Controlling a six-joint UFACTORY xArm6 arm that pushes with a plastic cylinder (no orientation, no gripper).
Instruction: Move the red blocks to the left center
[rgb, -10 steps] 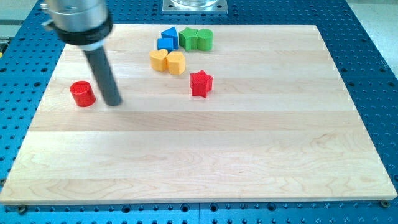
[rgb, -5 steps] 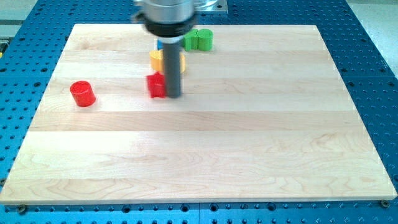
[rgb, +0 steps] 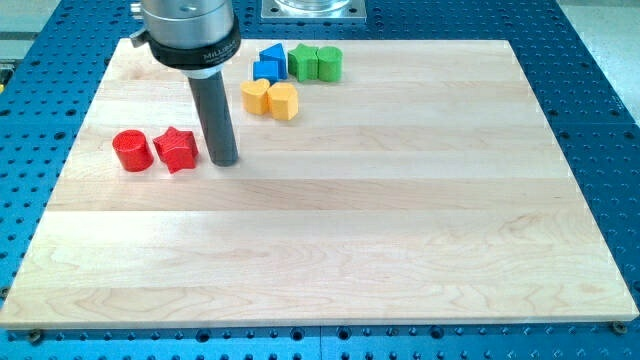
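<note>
A red cylinder (rgb: 132, 151) stands at the view's left, about mid-height on the wooden board (rgb: 400, 240). A red star block (rgb: 177, 150) sits right next to it on its right, close to or touching it. My tip (rgb: 224, 160) rests on the board just right of the red star, a small gap apart. The rod rises from it to the arm's grey head at the view's top left.
At the view's top centre stand two yellow blocks (rgb: 271, 98), two blue blocks (rgb: 268, 63) behind them, and two green blocks (rgb: 316, 62) to their right. The blue perforated table surrounds the board.
The red star slid left from the board's middle to beside the red cylinder. My tip went from beside the cylinder to the star's right side, then moved left behind it.
</note>
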